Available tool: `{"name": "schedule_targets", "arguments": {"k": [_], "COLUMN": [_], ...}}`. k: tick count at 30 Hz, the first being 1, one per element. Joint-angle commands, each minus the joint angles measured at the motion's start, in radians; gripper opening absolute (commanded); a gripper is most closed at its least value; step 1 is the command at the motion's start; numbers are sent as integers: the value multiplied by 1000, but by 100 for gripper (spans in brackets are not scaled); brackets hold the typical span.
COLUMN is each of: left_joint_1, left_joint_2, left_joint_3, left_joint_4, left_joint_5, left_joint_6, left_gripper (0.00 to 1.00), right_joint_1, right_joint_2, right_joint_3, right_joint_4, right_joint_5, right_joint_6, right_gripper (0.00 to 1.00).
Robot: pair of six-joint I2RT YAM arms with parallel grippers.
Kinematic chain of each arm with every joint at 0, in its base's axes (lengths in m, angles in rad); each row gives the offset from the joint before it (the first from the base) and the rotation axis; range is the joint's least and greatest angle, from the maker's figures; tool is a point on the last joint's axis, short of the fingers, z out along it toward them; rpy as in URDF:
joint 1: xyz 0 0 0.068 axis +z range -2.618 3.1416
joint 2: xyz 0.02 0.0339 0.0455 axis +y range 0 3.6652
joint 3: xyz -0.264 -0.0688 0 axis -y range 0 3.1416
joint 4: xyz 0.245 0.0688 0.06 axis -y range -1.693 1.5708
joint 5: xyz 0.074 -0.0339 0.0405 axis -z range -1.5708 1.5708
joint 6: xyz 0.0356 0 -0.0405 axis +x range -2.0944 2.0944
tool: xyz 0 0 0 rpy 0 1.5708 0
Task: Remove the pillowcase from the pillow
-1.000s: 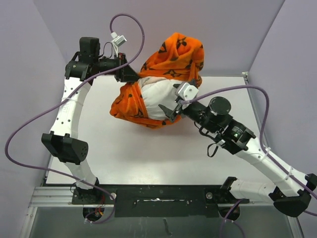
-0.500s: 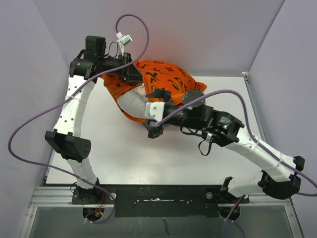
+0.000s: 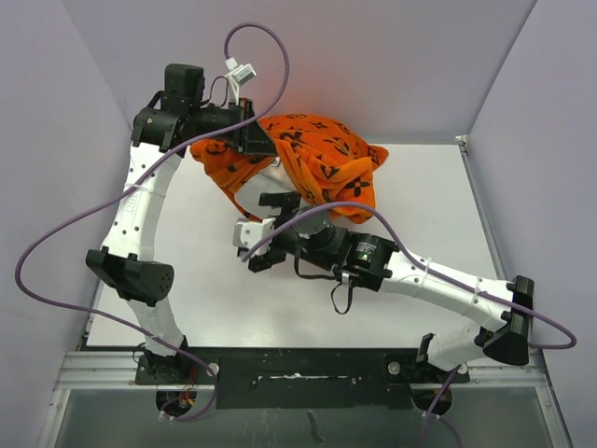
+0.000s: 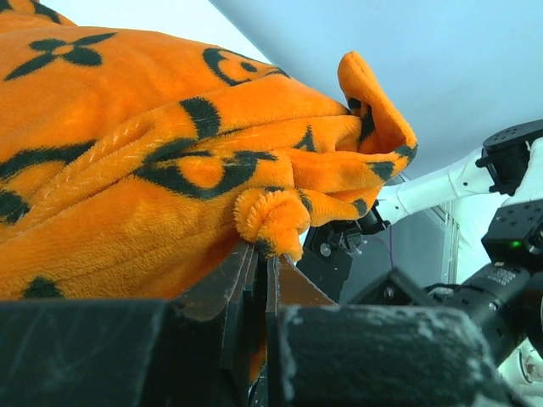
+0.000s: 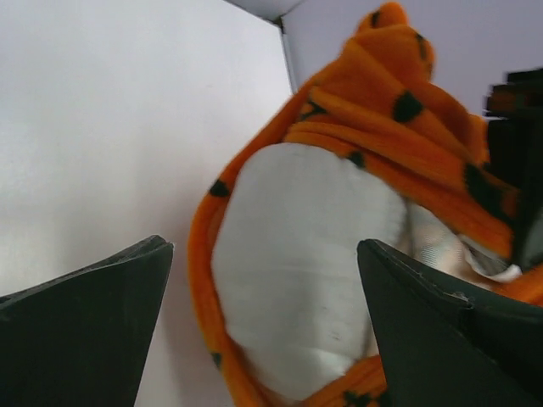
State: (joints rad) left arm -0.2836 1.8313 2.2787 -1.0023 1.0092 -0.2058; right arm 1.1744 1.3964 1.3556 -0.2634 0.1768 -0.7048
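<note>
The pillow (image 5: 305, 271) is half enclosed by the pillowcase (image 3: 322, 154), clamped at 10 o'clock by the left pincer (image 4: 261, 259); at 7 o'clock the right pincer (image 5: 263, 246) is spread.

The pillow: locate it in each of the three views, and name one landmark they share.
Top external: a white sliver of the pillow shows left of centre, under the pillowcase.
Left wrist: not in it; only the pillowcase shows.
Right wrist: the pillow fills the centre, with the pillowcase around it.
Shared landmark: the orange pillowcase, in all three.
</note>
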Motion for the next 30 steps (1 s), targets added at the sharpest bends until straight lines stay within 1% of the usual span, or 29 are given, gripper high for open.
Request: {"name": "schedule_targets", "arguments": {"k": [1, 4, 7, 11, 15, 16, 19, 20, 22, 24, 26, 27, 29, 30], "left_joint_1": [-13, -23, -29, -39, -54, -57, -65, -66, -68, -69, -68, -64, -48, -34], "left_joint_2": [-4, -4, 6, 33, 56, 62, 73, 75, 73, 68, 63, 63, 62, 62], "left_joint_3": [64, 58, 73, 121, 175, 185, 212, 217, 216, 214, 218, 226, 249, 265], "left_joint_4": [45, 60, 74, 64, 43, 40, 27, 22, 18, 19, 25, 27, 39, 54], "left_joint_5": [24, 34, 45, 47, 37, 37, 39, 41, 44, 48, 49, 49, 53, 57], "left_joint_6": [-5, -22, -45, -59, -58, -59, -67, -67, -66, -67, -70, -70, -75, -85], "left_gripper": [0, 0, 0, 0, 0, 0, 0, 0, 0, 0, 0, 0, 0, 0], "right_joint_1": [-64, -97, -119, -150, -162, -162, -172, -182, -208, -250, -289, -304, -332, -343], "right_joint_2": [-34, -3, 36, 77, 120, 134, 196, 202, 218, 238, 251, 247, 228, 216], "right_joint_3": [48, 60, 60, 36, 29, 30, 45, 48, 58, 83, 107, 91, 41, 10], "right_joint_4": [168, 175, 181, 237, 288, 308, 391, 402, 401, 364, 310, 302, 317, 333], "right_joint_5": [45, 19, 12, 26, 44, 67, 217, 225, 198, 162, 111, 82, 25, 6], "right_joint_6": [-20, 13, 41, 79, 70, 63, -8, -15, 1, 45, 119, 155, 232, 271], "right_gripper": [97, 100, 99, 98, 98, 98, 98, 98, 98, 99, 89, 81, 58, 44]}}
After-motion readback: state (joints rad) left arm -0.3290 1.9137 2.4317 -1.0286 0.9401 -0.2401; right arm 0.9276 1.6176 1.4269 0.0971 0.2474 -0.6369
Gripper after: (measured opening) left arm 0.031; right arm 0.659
